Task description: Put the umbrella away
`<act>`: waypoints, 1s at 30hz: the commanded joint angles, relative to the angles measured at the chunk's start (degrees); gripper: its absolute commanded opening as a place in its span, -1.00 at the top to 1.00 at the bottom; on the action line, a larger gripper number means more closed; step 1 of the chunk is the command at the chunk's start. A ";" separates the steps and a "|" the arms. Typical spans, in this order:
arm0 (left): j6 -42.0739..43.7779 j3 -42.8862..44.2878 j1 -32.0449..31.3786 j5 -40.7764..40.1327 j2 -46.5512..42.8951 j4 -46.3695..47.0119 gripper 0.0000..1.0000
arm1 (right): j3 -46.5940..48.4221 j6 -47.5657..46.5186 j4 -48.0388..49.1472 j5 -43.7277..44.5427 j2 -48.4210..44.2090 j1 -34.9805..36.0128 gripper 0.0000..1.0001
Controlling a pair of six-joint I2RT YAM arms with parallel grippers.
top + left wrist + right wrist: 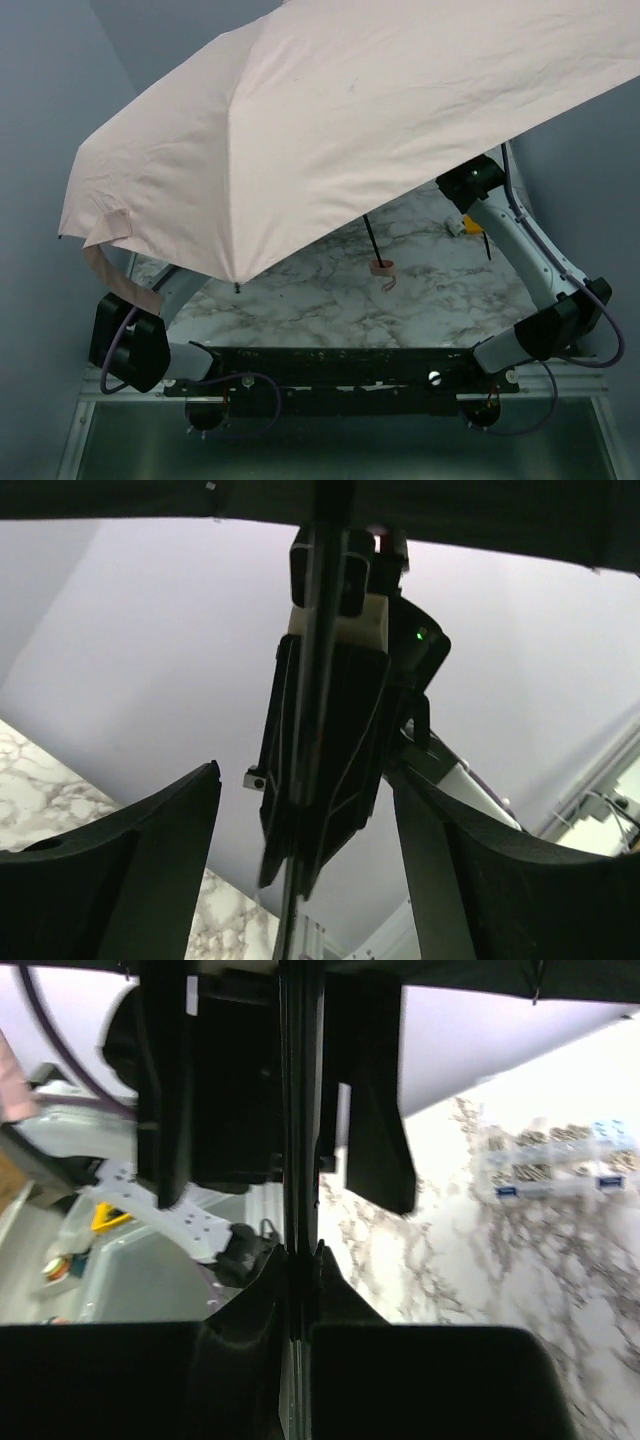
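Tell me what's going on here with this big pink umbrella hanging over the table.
Two robot arms are handling the umbrella, which is fully open, its canopy spread over the marble table. The right tool is shut on the thin dark shaft. The left tool stands open around the same shaft without gripping it. Nothing has been folded yet, so putting it away is not done.

In the top view you get soft, even light; the open pale pink fabric umbrella (330, 120) is bright and shades the white marbled desk (300, 300) beneath. At the wrists, the black left tool (307, 780) and black right tool (292, 1260) read as underexposed silhouettes against glaring backgrounds; the right view is blurred.
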 commanded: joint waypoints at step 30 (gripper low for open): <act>8.90 8.89 -4.43 -4.73 -0.31 -8.44 1.00 | 0.85 -19.73 -13.50 -0.85 -5.20 2.09 0.49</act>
